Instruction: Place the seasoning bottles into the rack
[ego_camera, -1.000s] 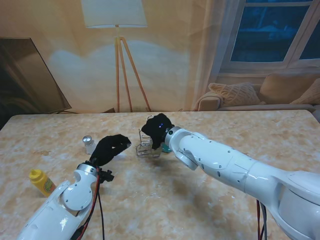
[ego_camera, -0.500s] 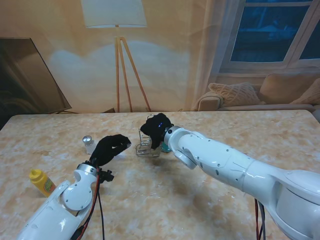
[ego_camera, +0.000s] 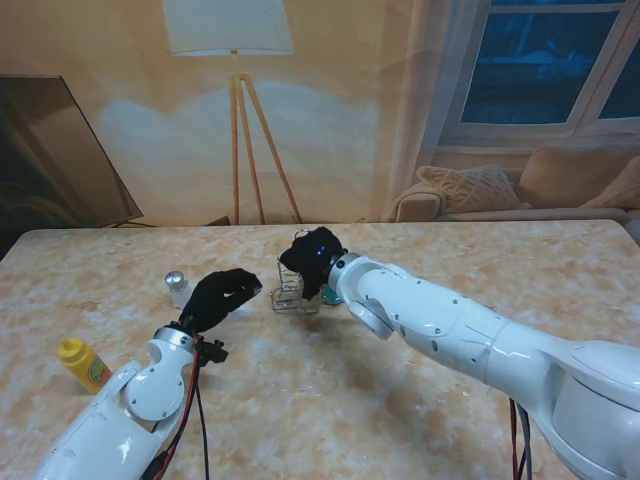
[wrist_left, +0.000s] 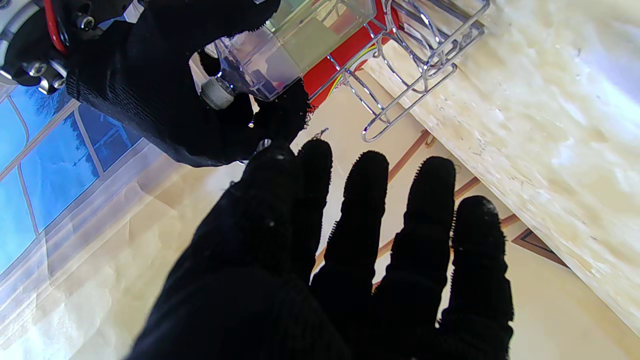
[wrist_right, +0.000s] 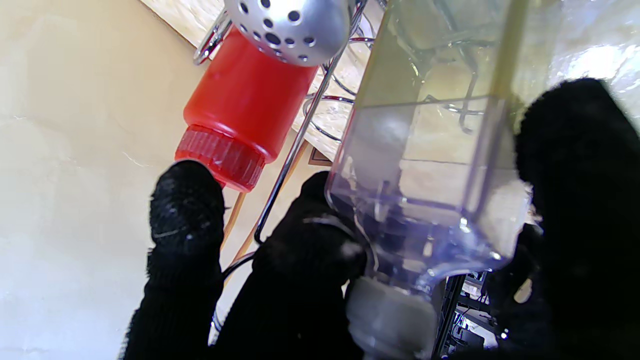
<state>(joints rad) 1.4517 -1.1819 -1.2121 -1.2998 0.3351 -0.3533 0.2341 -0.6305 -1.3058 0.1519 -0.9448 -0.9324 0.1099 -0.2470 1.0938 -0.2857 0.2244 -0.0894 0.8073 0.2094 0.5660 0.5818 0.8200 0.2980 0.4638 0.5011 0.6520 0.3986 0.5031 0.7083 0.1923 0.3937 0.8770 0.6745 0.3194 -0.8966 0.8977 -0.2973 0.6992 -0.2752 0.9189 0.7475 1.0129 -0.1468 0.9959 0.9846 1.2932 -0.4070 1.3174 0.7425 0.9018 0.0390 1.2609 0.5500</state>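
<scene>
Home living room: tripod floor lamp (ego_camera: 232, 60) against a beige wall, sofa (ego_camera: 520, 195) with cushions under a window (ego_camera: 545, 60), marble-pattern tabletop (ego_camera: 300, 400) up front.

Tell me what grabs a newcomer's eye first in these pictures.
The right hand, gloved black, grips a clear bottle at the wire rack in the middle of the table. A red bottle already sits in that rack. Far left and nearer to me, a yellow bottle stands alone beside the left arm.
</scene>
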